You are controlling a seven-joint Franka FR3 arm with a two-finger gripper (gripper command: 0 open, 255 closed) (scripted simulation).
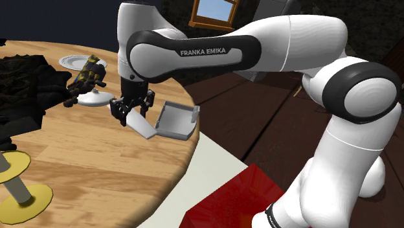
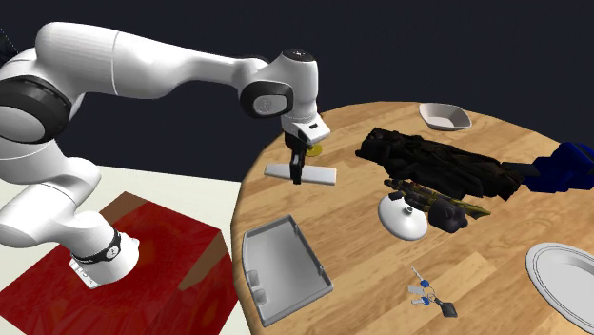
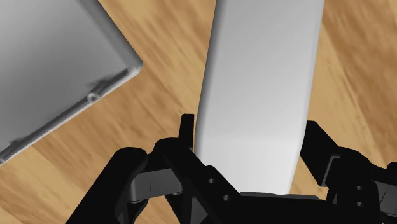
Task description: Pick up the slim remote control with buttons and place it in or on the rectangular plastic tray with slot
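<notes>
Now, shoulder view: gripper [image 1: 133,109] clamps the remote [image 1: 142,125], tray [image 1: 176,120] just beside it. Second exterior view: remote [image 2: 324,176] looks clear of the table [image 2: 495,276]. Wrist view: tray [image 3: 51,63] beside the gripper. Carrying, I'd say; next, shift over the tray, lower, release.

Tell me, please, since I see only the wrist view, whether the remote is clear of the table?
Observer: In the second exterior view the remote is clasped in the fingers and seems to hang just above the table.
Operator: Is the tray empty?
Observer: Yes, the tray holds nothing; it lies at the table's edge.
Operator: Is anything close to it?
Observer: Keys lie to its right in that view, apart from it.
</notes>
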